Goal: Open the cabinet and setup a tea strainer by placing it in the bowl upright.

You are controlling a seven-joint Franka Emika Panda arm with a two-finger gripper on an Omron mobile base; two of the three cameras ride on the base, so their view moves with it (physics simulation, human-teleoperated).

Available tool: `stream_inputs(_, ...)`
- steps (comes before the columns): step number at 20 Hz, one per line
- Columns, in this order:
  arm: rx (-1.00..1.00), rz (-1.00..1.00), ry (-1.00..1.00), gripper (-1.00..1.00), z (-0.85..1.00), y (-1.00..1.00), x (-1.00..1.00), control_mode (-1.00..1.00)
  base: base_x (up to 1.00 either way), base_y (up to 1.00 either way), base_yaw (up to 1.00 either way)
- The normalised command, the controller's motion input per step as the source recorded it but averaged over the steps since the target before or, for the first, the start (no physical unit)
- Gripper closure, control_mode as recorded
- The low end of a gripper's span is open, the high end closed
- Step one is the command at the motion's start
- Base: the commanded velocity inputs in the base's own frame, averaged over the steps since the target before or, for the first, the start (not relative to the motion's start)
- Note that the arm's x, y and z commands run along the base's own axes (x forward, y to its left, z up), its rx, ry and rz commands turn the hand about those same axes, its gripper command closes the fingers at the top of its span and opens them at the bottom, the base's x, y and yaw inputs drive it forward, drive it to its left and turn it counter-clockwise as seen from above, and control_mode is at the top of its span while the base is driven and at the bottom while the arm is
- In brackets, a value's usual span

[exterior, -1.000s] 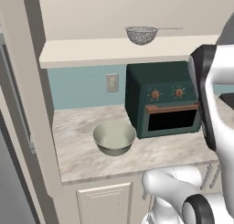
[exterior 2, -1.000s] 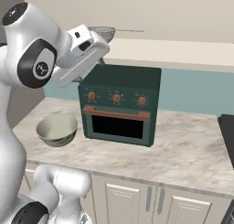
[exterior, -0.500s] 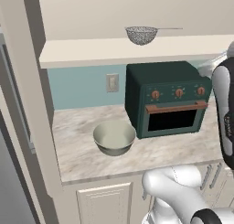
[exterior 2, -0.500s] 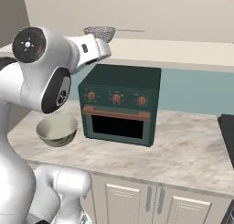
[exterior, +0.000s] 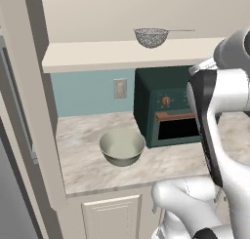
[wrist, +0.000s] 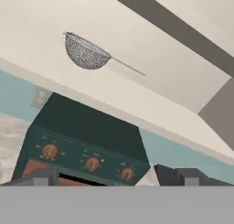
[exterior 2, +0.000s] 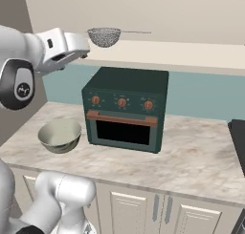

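The cabinet stands open, its beige door swung out at the left and its shelf bare at the front. On that shelf sits the tea strainer, upright, its thin handle pointing right. Down on the marble counter the pale bowl is empty, left of the dark green oven. My gripper is open, nothing between its fingertips. My white hand hangs at shelf height, left of the strainer and apart from it.
The oven stands under the shelf, right of the bowl. A wall outlet sits on the teal backsplash. A black stove edge shows at the far right. Bare counter lies right of the oven.
My arm has swung: the hand moved left in the right base view, staying near shelf height. Strainer, bowl and oven have not moved. The jaws stayed open.
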Motion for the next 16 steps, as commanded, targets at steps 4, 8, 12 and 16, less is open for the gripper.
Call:
stream_inputs(4, 0.10, -0.23, -0.08, -1.00, 0.06, 0.38, -0.01, -1.00, 0.00, 0.00, 0.00)
stream_inputs(8, 0.04, -0.06, 0.00, -1.00, 0.26, 0.21, 0.00, -1.00, 0.00, 0.00, 0.00)
stream_inputs(12, 0.00, 0.00, 0.00, -1.00, 0.40, 0.19, 0.00, -1.00, 0.00, 0.00, 0.00)
stream_inputs(16, -0.04, 0.00, 0.10, -1.00, 0.11, 0.25, 0.15, -1.00, 0.00, 0.00, 0.00)
